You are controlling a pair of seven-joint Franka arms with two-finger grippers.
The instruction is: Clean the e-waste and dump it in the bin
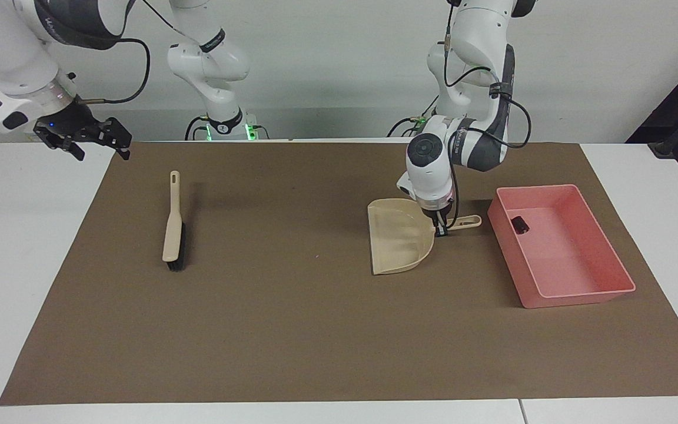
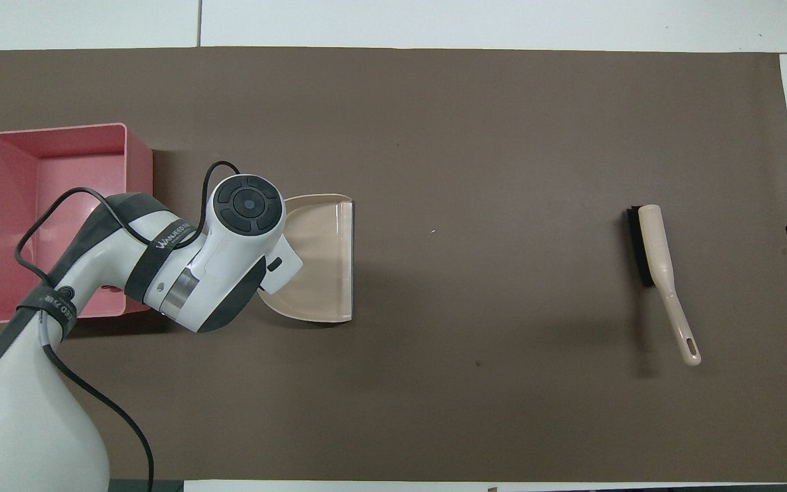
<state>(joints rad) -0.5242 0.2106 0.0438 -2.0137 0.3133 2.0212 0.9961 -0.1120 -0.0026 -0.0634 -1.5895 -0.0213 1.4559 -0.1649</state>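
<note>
Right gripper [image 1: 89, 141] hangs off the mat's [image 1: 292, 330] right-arm end, fingers spread wide, holding nothing. Brush [image 1: 173, 227] lies on the mat. Left gripper [image 1: 442, 228] is letting go of the dustpan [image 1: 398, 242] handle, arm bent straight down, pan mouth facing the brush. Bin [image 1: 604, 288] holds a dark piece [image 1: 519, 224].

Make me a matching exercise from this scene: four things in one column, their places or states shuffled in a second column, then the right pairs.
Things:
1. dustpan
2. brush
3. dark piece
4. right gripper

Places or states:
A. inside the pink bin
B. lying alone toward the right arm's end of the mat
C. handle in the opening left gripper
D. raised over the mat's edge, holding nothing

Pairs: 1-C, 2-B, 3-A, 4-D
</note>
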